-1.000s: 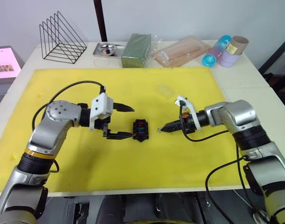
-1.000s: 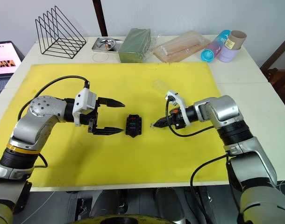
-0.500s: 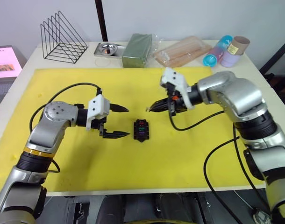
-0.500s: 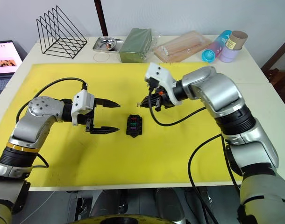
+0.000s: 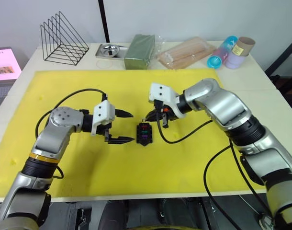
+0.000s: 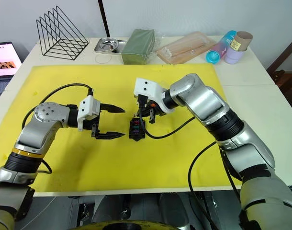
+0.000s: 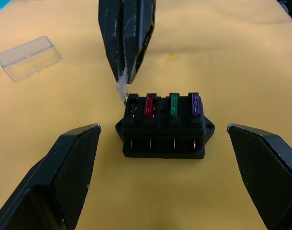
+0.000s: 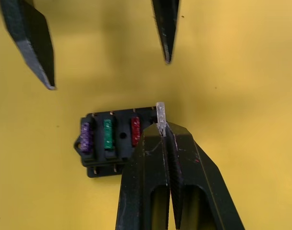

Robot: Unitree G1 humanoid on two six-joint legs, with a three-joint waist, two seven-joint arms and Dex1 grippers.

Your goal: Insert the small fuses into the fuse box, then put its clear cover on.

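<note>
The black fuse box (image 5: 145, 133) lies mid-mat with red (image 7: 150, 104), green (image 7: 174, 104) and purple (image 7: 194, 104) fuses seated in a row. One end slot (image 7: 133, 109) is empty. My right gripper (image 5: 147, 118) is shut on the pale grey fuse (image 8: 160, 113), which hangs tilted just over that end of the box. My left gripper (image 5: 132, 127) is open just left of the box, its fingers (image 7: 64, 167) either side of it without touching. The clear cover (image 7: 28, 57) lies on the mat beyond the box.
The yellow mat (image 5: 88, 182) covers the table. Along the back edge stand a wire rack (image 5: 63, 40), a metal tray (image 5: 110, 50), a dark green block (image 5: 140, 51), a clear bag of sticks (image 5: 186, 52) and cups (image 5: 232, 51). A lit screen (image 5: 5, 64) sits at far left.
My right gripper has swung left and risen with the grey fuse to just above the box's empty end slot. The left gripper has stayed open beside the box.
</note>
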